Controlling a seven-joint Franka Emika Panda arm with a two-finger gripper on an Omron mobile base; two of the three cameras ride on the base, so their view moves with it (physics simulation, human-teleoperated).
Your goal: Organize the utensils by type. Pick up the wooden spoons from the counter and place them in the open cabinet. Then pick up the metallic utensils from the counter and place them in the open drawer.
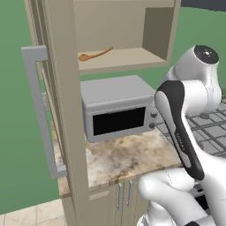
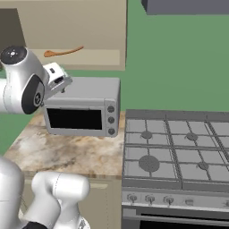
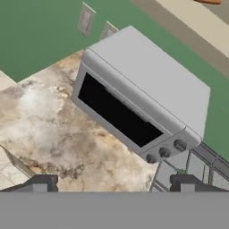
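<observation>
Fingers (image 3: 44, 182) spread wide, nothing between them; gripper (image 3: 112, 184) hangs in the air above the bench (image 3: 49, 120), angled down toward the grey microwave (image 3: 134, 107). In the right base view we see the hand (image 2: 56, 78) just left of the microwave's top corner, below the cabinet (image 2: 107, 27).

One wooden spoon (image 1: 95, 54) lies flat on the cabinet's shelf, bowl toward the left, handle running right and slightly curved. In the hand view, its orange end just peeks in at the top edge. We take this spoon as placed.

The marbled stretch of bench in front of the microwave shows no utensils in these frames. The other wooden spoon and the metal pieces we cannot locate; nor the drawer.

Cabinet door (image 1: 59, 110) stands open, its long grey bar handle (image 1: 39, 110) near the left base camera. Gas stove (image 2: 179, 147) sits to the right of the microwave.

Handling, our judgement: wooden spoons are light, stiff and not fragile, with a dry surface that should grip well. Best hold is across the handle near mid-length, fingers closing on its narrow sides. Metal pieces are likely thinner, smoother and more prone to slip or pivot; they lie low against stone, so fingers must come right down.
</observation>
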